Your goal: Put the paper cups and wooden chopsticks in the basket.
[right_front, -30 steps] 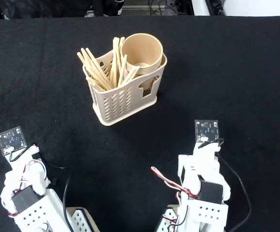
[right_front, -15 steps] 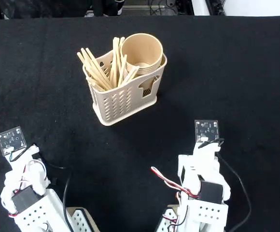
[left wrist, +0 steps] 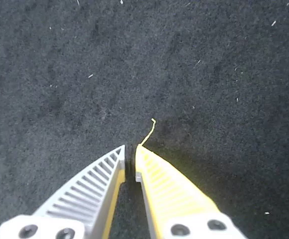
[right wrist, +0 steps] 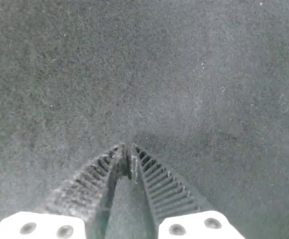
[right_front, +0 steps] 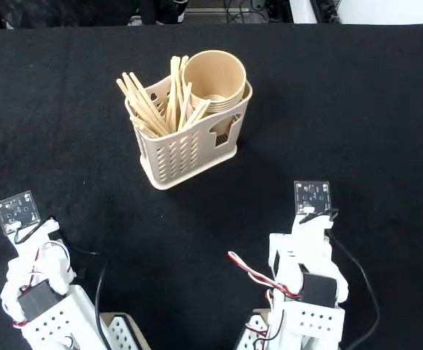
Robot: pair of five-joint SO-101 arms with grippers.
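Beige slotted plastic basket (right_front: 188, 146) on black-cloth table (right_front: 357, 109), far centre; long axis diagonal, near-left to far-right. Bundle of pale wooden chopsticks (right_front: 152, 108) stands on end in its left compartment, upper ends fanned and leaning left. Nested tan paper cups (right_front: 214, 75) in right compartment, mouths up. Left gripper (left wrist: 130, 148) low over cloth at near-left edge, jaws closed, tips almost touching, holding nothing. Right gripper (right wrist: 127, 147) near-right, jaws closed, holding nothing. No difference from earlier frames: basket, contents, both arms unmoved.
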